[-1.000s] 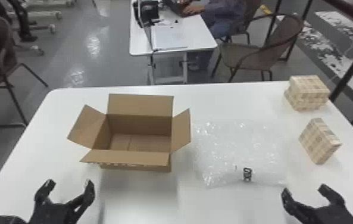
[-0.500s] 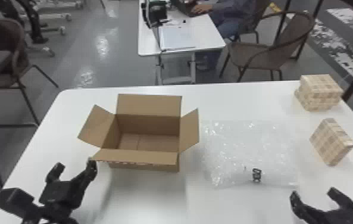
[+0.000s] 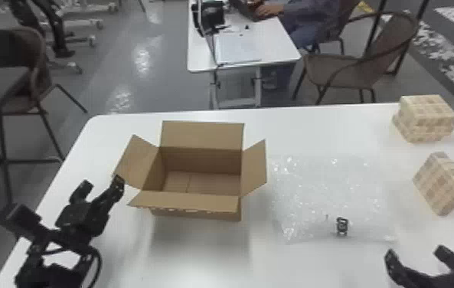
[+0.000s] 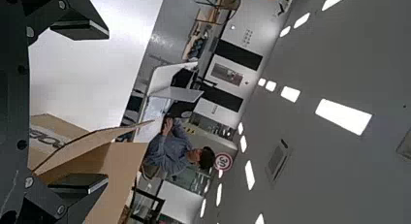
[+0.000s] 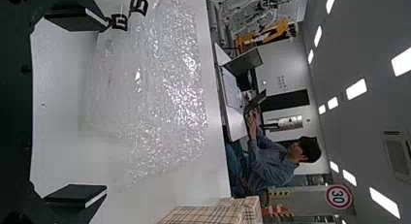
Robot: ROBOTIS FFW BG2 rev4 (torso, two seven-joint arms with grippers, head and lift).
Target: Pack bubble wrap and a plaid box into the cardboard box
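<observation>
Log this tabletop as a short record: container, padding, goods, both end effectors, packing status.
container: cardboard box, upright, flaps spread outward
padding: bubble wrap, spread flat on the table, right of the cardboard box
goods near: plaid box, right of the bubble wrap
goods far: plaid stack, by the table's far right corner
left end effector: open, holding nothing, beside the cardboard box's left flap
right end effector: open, holding nothing, nearer the robot than the bubble wrap
packing status: neither bubble wrap nor plaid box packed
</observation>
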